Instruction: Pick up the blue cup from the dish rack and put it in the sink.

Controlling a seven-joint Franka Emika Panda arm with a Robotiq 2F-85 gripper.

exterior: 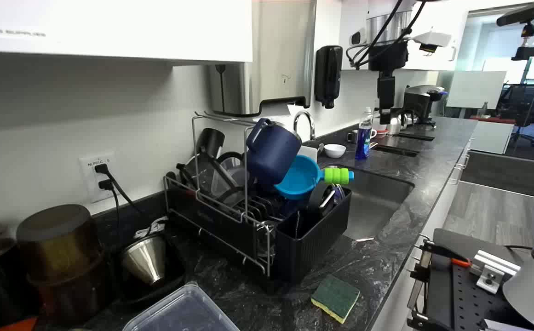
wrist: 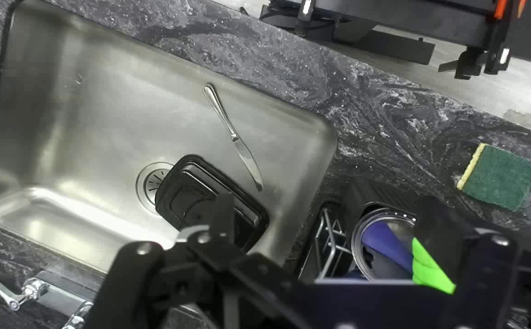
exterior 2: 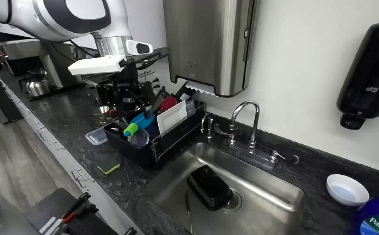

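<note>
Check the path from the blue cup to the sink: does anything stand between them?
Yes: between the blue cup and the sink, the light-blue bowl and a white plate on edge sit in the dish rack; lifting over both looks wise. A black container and a knife lie in the sink itself.

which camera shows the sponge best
The wrist view: the sponge shows largest there, whole, seen nearly from above, with nothing in front of it. Both exterior views also show it whole, but smaller and more at a slant.
</note>
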